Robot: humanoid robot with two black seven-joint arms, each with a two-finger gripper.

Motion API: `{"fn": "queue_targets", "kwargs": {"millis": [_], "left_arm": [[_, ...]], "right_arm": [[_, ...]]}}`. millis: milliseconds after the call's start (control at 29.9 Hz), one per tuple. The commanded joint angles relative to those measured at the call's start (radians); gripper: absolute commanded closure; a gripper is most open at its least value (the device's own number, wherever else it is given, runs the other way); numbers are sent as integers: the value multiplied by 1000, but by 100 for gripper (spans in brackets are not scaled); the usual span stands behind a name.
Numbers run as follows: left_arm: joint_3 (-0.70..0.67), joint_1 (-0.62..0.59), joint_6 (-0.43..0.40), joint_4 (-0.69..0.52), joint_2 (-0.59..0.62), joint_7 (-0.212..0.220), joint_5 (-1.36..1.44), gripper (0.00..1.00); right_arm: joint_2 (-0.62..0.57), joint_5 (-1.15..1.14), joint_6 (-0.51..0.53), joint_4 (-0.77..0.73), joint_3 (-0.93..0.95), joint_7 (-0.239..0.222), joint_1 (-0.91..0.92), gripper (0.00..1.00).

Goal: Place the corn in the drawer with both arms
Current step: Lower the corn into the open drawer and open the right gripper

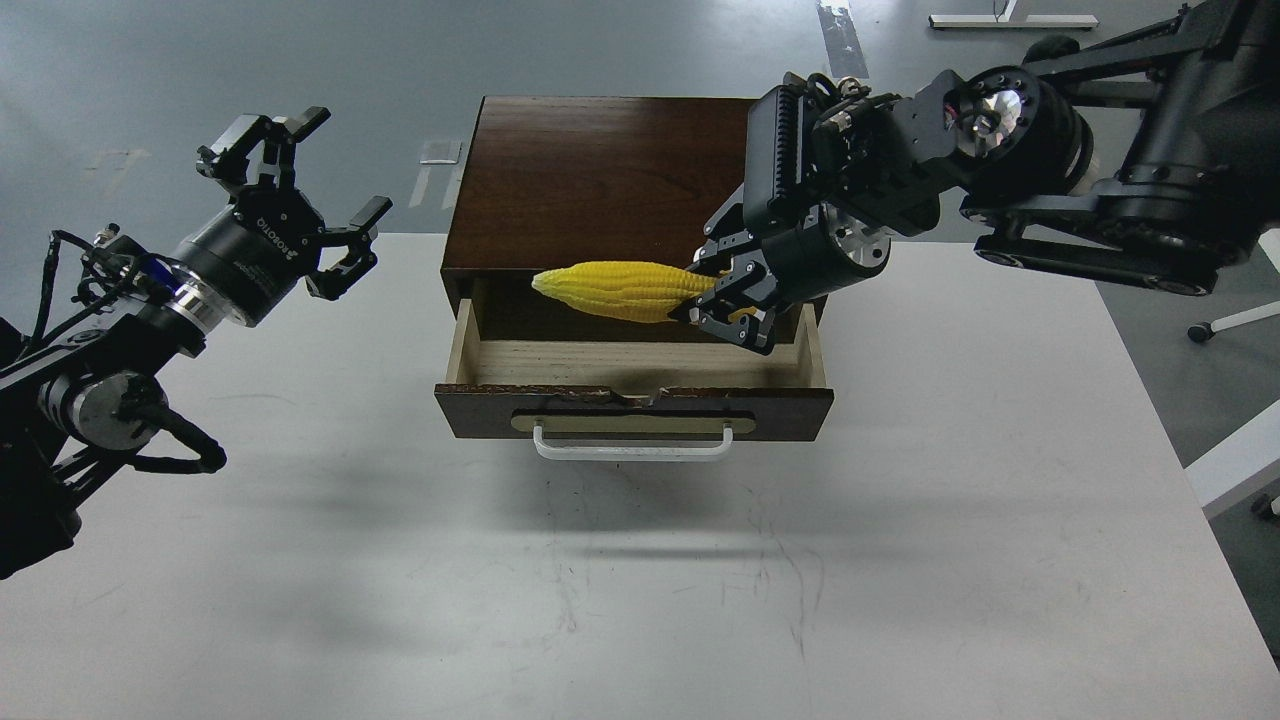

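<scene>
Head view: your right gripper (722, 300), clamped on the ribbed yellow toy corn cob (622, 290) mid-frame, could drop it into the open brown wooden drawer (640, 412); left gripper (300, 195) gapes empty.

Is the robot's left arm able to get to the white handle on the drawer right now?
Probably yes. The left end effector is open and holds nothing, and bare table lies between it and the white handle. The right end effector holds the corn farther back, above the open drawer.

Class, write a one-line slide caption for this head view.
Right end effector holds the bright yellow ribbed toy corn above the open dark brown wooden drawer; left end effector open, apart.
</scene>
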Motion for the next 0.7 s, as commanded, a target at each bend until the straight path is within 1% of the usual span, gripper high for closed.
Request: {"fn": "queue_targets", "kwargs": {"millis": [0, 67, 134, 167, 234, 301, 334, 401, 668], "left_arm": [[0, 1, 0, 0, 9, 0, 0, 2], [0, 1, 0, 0, 12, 0, 0, 2], [0, 1, 0, 0, 12, 0, 0, 2], [0, 1, 0, 0, 12, 0, 0, 2], [0, 1, -2, 0, 12, 0, 0, 2], [0, 1, 0, 0, 10, 0, 0, 2], [0, 1, 0, 0, 10, 0, 0, 2], [0, 1, 0, 0, 10, 0, 0, 2], [0, 1, 0, 0, 10, 0, 0, 2]], "right_arm": [[18, 1, -2, -26, 0, 0, -31, 92], [24, 1, -2, -42, 0, 0, -49, 90], [30, 1, -2, -51, 0, 0, -66, 80], [32, 3, -3, -51, 0, 0, -74, 74], [32, 4, -3, -51, 0, 0, -76, 72], [32, 4, -3, -51, 0, 0, -80, 63], [32, 4, -3, -51, 0, 0, -80, 62], [32, 4, -3, -51, 0, 0, -83, 56], [32, 6, -5, -51, 0, 0, -85, 49]]}}
